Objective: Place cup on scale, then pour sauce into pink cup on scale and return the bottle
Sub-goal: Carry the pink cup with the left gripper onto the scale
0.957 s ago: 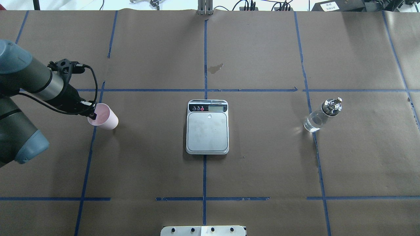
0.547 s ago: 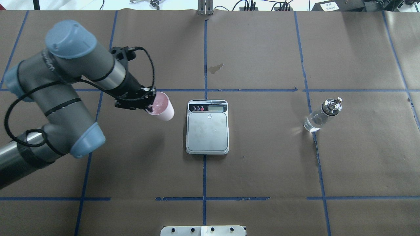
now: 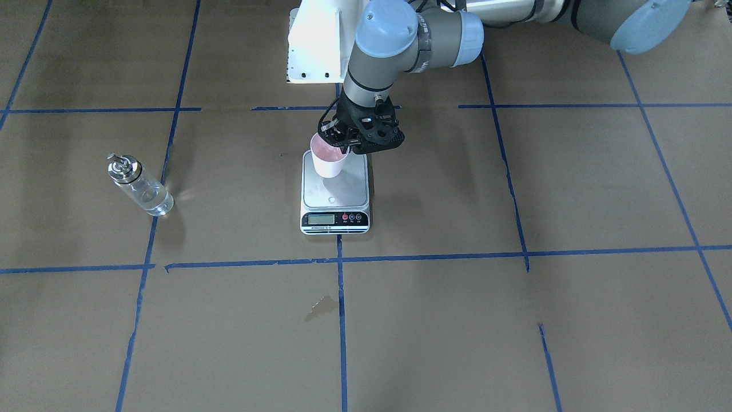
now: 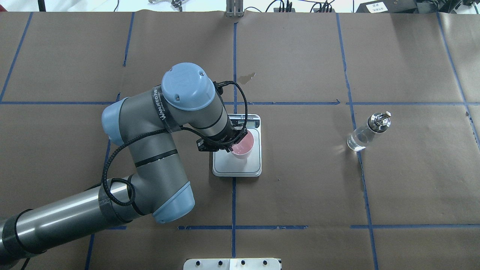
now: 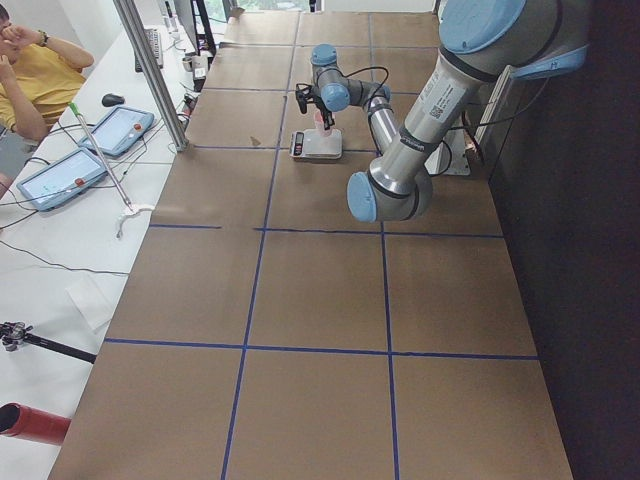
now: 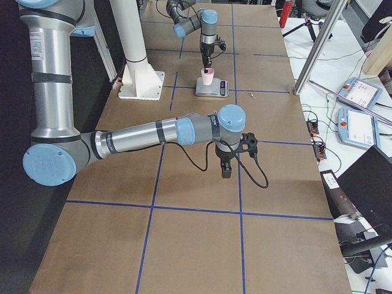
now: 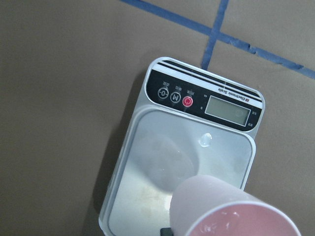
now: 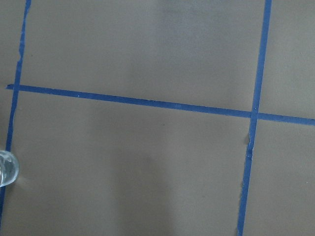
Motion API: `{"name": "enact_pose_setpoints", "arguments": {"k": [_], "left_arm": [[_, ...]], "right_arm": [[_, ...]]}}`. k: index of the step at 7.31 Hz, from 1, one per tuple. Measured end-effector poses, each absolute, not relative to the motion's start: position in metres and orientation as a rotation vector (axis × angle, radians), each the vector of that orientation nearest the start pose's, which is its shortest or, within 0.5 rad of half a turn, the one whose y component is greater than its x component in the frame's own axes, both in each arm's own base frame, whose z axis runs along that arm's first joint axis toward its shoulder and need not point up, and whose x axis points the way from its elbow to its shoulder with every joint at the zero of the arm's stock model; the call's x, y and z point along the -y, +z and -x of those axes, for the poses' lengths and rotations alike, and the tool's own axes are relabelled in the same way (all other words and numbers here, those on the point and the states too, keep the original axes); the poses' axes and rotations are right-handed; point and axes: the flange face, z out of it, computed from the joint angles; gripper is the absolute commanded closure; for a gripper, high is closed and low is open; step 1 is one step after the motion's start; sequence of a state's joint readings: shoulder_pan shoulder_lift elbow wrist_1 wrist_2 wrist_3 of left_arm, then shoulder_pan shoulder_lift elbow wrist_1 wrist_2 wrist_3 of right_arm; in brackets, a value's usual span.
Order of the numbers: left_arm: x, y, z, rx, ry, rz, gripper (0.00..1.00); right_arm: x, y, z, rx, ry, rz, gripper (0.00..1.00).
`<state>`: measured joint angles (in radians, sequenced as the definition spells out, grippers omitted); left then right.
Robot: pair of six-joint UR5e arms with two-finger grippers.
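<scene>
The pale pink cup (image 4: 243,144) is upright over the scale's steel platform (image 4: 243,167), towards its display end. My left gripper (image 4: 231,146) is shut on the cup's rim at its left side. I cannot tell if the cup's base touches the platform. The front-facing view shows the cup (image 3: 327,161), the gripper (image 3: 338,145) and the scale (image 3: 337,197). The left wrist view shows the cup (image 7: 216,206) above the platform (image 7: 162,157). The bottle (image 4: 365,135) of clear sauce stands alone at the right. My right gripper (image 6: 225,166) hangs over bare paper; I cannot tell its state.
Brown paper with a blue tape grid covers the table. A dark stain (image 4: 246,78) lies beyond the scale. The robot's white base plate (image 4: 232,263) is at the near edge. A person (image 5: 30,70) and tablets are at a side desk.
My left arm has carried the cup rightwards from the table's left part to over the scale. The bottle and scale have not moved.
</scene>
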<state>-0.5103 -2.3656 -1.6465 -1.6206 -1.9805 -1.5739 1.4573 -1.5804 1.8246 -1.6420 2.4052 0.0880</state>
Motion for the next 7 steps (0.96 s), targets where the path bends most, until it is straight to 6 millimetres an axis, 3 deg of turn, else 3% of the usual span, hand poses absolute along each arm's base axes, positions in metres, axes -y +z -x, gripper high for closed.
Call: {"name": "enact_pose_setpoints", "arguments": {"k": [2,4,7], "left_arm": [[0.419,0.141,-0.563,-0.954,-0.298,0.117,1.0],[0.42,0.145,-0.564,-0.947,-0.301,0.112,0.49],[0.416,0.135,-0.552,-0.983,-0.284,0.094,0.47]], "right_arm": [[0.481,0.55,-0.005,0.847,-0.111,-0.113,0.0],[0.467,0.56,-0.006,0.857,-0.135,-0.168,0.0],[0.459,0.55,0.004,0.955,-0.165,-0.189,0.01]]}}
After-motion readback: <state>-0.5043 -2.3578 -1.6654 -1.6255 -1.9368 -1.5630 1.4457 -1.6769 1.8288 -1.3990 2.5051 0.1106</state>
